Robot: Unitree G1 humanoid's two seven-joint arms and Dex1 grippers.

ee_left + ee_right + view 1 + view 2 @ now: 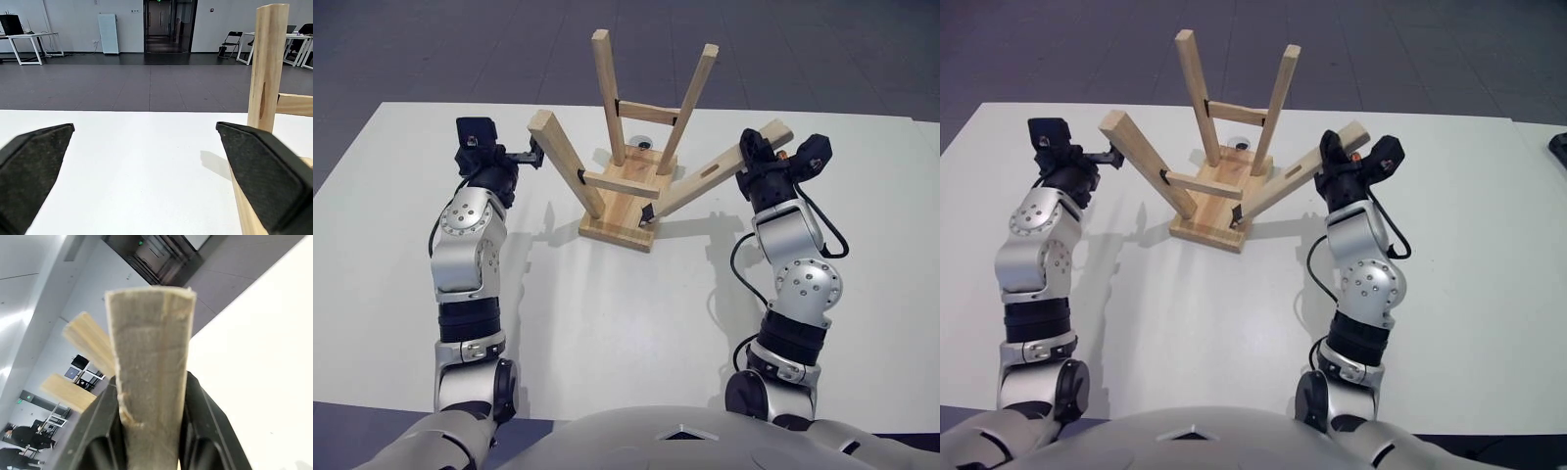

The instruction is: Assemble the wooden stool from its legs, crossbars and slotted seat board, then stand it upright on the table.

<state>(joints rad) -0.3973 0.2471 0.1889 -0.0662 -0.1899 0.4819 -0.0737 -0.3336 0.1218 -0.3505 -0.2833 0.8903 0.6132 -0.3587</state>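
On the white bench (607,323) the stool (625,183) stands upside down on its seat board (617,227), with four legs (609,93) up and two crossbars (648,111) visible between them. The left tool (534,155) is spread wide just beside the near-left leg (566,162). The right tool (752,157) pinches the near-right leg (705,181) at its end.

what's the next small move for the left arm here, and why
Probably shift the left gripper sideways until the splayed left leg sits between its jaws, then close. The jaws stand open beside that leg, not around it, while the right gripper clamps the right leg of the upturned stool.
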